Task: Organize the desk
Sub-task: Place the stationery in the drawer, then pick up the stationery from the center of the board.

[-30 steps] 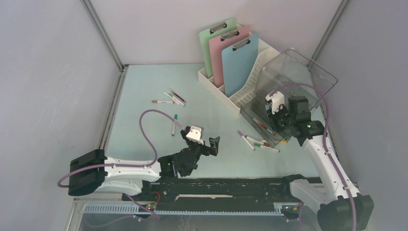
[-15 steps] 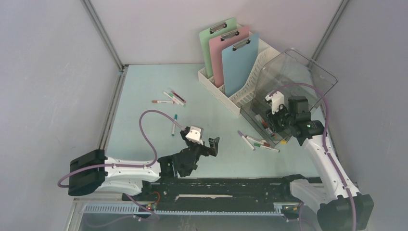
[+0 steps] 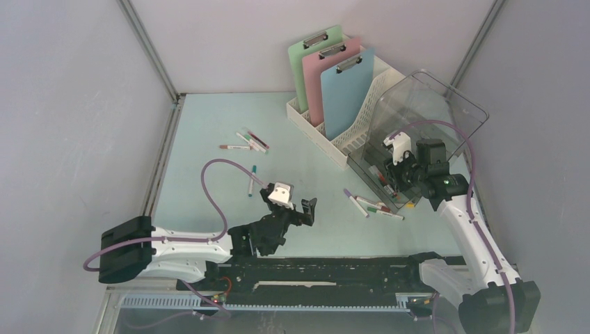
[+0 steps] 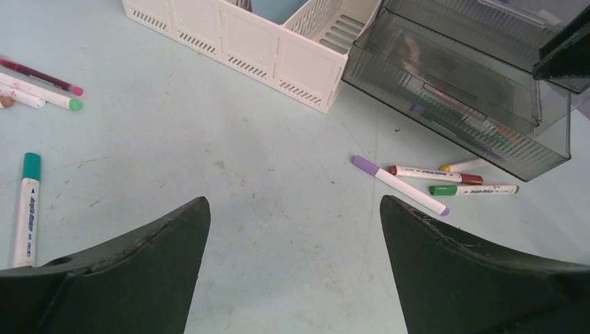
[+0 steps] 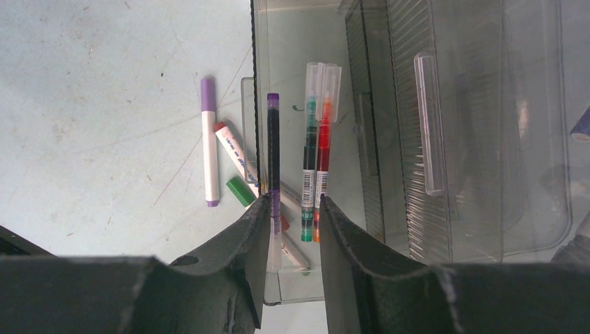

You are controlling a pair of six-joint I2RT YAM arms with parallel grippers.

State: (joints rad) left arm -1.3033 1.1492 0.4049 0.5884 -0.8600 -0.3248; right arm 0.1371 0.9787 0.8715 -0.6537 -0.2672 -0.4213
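Both my tools hang above the smooth mint tabletop [image 4: 229, 139]. My left tool [image 4: 293, 203] is spread wide, released, over a bare stretch between scattered markers [image 4: 396, 184]. My right tool [image 5: 294, 200], jaws slightly parted and gripping nothing, is over the clear ribbed plastic box [image 5: 445, 229] near the right edge, a purple pen [image 5: 273, 139] along its left finger.

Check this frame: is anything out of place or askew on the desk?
Yes. Loose felt-tip markers lie scattered at odd angles on the pale mint-blue desk: a group left of the white slotted rack, one teal-capped alone, several beside the open smoky plastic box. Nothing looks damaged.
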